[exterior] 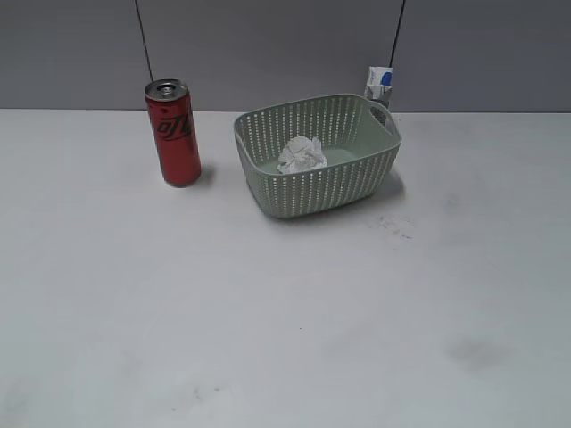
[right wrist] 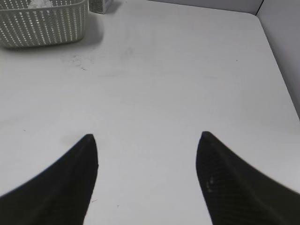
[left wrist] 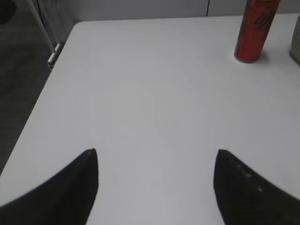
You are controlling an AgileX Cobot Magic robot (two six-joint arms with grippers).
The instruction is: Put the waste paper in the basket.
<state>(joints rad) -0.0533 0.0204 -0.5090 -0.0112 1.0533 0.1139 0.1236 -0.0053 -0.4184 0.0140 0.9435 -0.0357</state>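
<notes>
A wide, smooth white tabletop (exterior: 285, 312) fills most of the exterior view, matte and faintly smudged with grey marks, and a grey wall stands behind it. Its front half is bare and open. Toward the back sits the basket (exterior: 317, 192), pale sage-green plastic, rounded-rectangular, its sides pierced with rows of small holes and a cut-out handle at its right end. Inside it, on the floor, lies the waste paper (exterior: 302, 155), a crumpled white tissue-like wad. Well apart to the left stands an upright, slim red can (exterior: 174, 134) with a silver top. Just behind the basket's right end, a small white-and-blue carton (exterior: 378, 85) stands near the wall.

In the left wrist view the left claw (left wrist: 157, 152) hangs released, dark pointed fingers spread wide over bare tabletop near its left edge. In the right wrist view the right claw (right wrist: 147, 137) is likewise spread and holds nothing; the tabletop's right edge is close by.
</notes>
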